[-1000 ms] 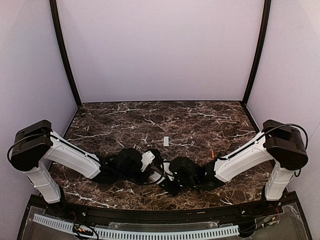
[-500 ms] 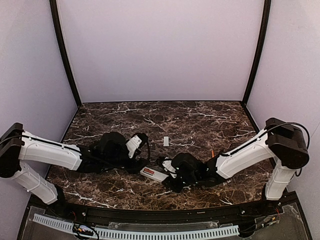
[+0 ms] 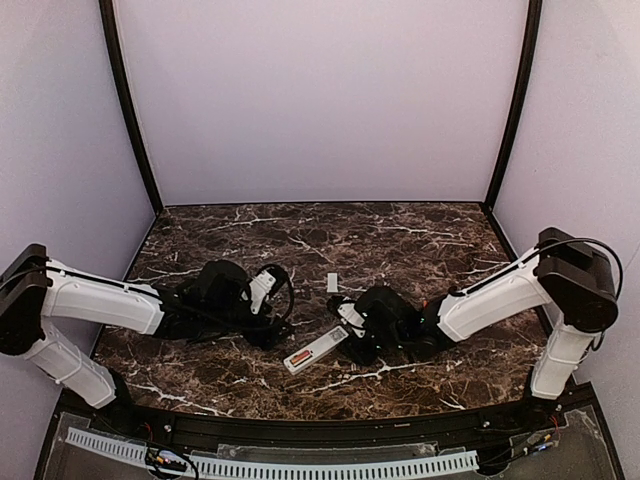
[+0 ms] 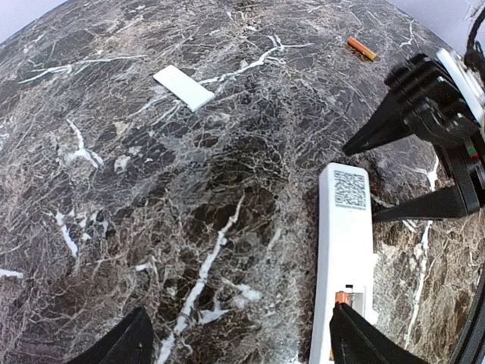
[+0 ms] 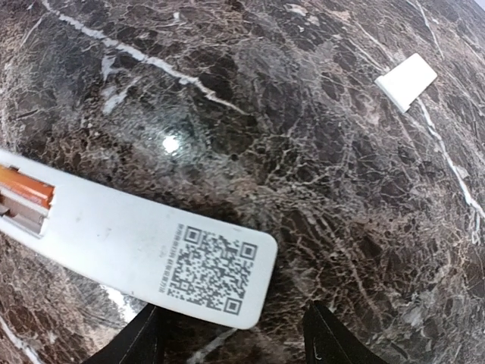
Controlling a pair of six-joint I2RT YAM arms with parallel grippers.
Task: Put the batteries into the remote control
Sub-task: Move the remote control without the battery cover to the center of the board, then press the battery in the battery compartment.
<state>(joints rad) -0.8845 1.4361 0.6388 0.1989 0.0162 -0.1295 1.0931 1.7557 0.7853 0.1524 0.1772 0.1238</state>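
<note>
The white remote control [image 3: 316, 349] lies flat on the marble, free of both grippers, with one orange battery [image 4: 342, 297] seated in its slot at the near-left end. That battery also shows in the right wrist view [image 5: 26, 187]. Another battery [image 4: 361, 48] lies loose on the table beyond the right arm. My left gripper [image 4: 242, 347] is open, its right finger overlapping the remote's [image 4: 345, 243] slot end. My right gripper [image 5: 235, 345] is open too, straddling the remote's [image 5: 151, 243] QR-code end without pinching it.
A small flat white cover piece [image 3: 332, 283] lies behind the remote, seen also in the left wrist view [image 4: 183, 87] and the right wrist view [image 5: 407, 81]. Both arms lie low over the table [image 3: 200, 240], left gripper [image 3: 283, 335] and right gripper [image 3: 350, 338] flanking the remote.
Both grippers have opened and let go of the remote. The left arm drew back to the left, the right one pulled back slightly, and the remote now lies turned on the marble.
</note>
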